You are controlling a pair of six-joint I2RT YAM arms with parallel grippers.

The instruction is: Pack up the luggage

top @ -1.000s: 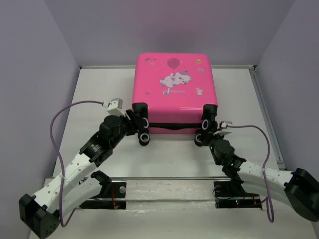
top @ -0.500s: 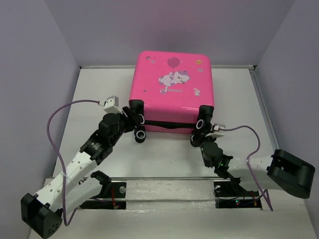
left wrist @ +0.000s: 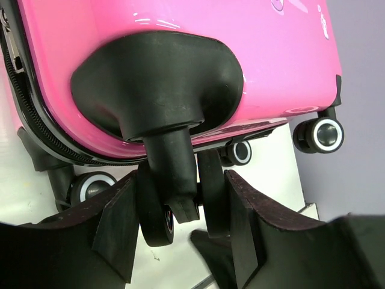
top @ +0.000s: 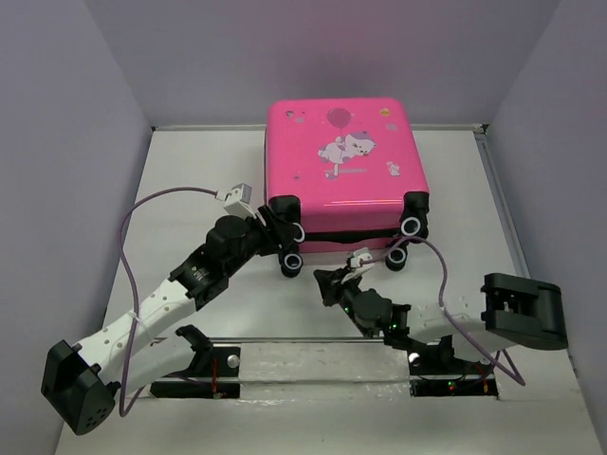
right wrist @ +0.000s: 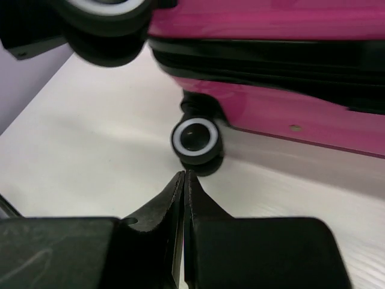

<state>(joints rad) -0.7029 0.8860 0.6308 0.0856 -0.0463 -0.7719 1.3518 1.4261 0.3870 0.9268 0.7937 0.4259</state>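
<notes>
The luggage [top: 346,171] is a hot-pink hard-shell suitcase lying flat and shut at the back middle of the table, cartoon print up, black wheels toward me. My left gripper [top: 285,230] is at its near-left corner. In the left wrist view the left gripper [left wrist: 180,177] is shut on the double caster wheel [left wrist: 155,211], both pads pressing its sides under the pink shell [left wrist: 180,36]. My right gripper [top: 322,281] is above the table in front of the case, apart from it. Its jaws [right wrist: 184,174] are shut on nothing, pointing at a white-ringed wheel [right wrist: 195,137].
Lilac walls enclose the white table [top: 190,190] on three sides. A raised strip [top: 503,209] runs along the right edge. The arms' mounting rail [top: 322,353] crosses the near edge. Purple cables [top: 133,227] loop off both wrists.
The suitcase has slid right and turned a little, with the left gripper going along at its wheel. The right gripper has come away from the near-right wheel and pulled back to the left.
</notes>
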